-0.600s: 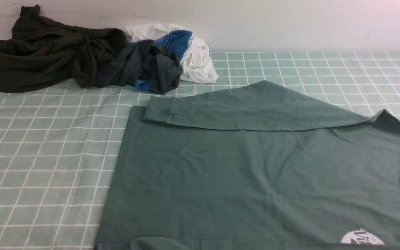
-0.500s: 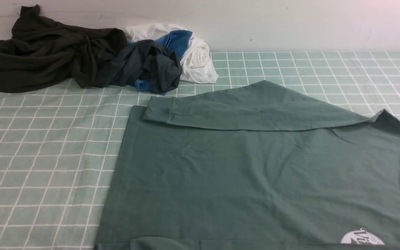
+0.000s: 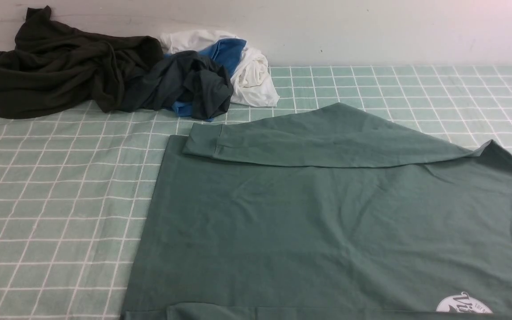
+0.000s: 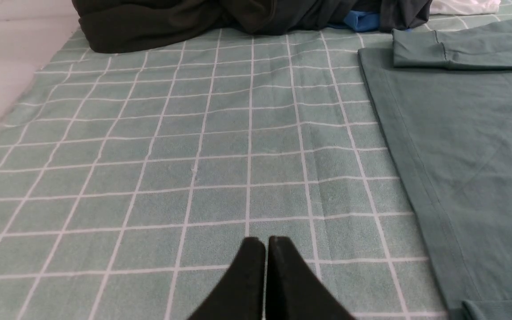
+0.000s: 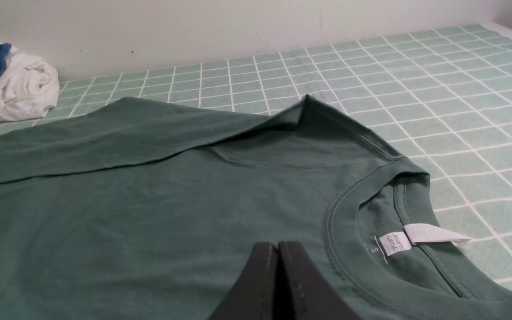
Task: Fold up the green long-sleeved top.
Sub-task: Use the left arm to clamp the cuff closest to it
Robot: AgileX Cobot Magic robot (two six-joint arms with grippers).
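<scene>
Checked green cloth (image 3: 51,200) covers the table. It lies bare on the left and on the far right, up to the wall (image 3: 371,31).

Green long-sleeved top (image 3: 309,222) is spread flat centre-right, its far sleeve folded across the body with the cuff pointing left.

Far left, a heap lies apart from the top: dark olive garment (image 3: 60,66), charcoal garment (image 3: 194,84), white-and-blue garment (image 3: 251,71).

White script logo (image 3: 462,304) is cut off at the near edge.

White neck tag (image 5: 391,243) has an "S" printed beside it.

Left gripper (image 4: 266,242) is pinched together, holding nothing, over bare cloth. Right gripper (image 5: 277,246) is likewise, over the top just beside the collar.

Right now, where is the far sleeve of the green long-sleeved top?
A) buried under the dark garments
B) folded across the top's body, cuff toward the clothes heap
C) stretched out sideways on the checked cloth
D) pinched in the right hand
B: the sleeve lies folded over the body of the green long-sleeved top, its cuff pointing toward the clothes heap without touching it.
</scene>
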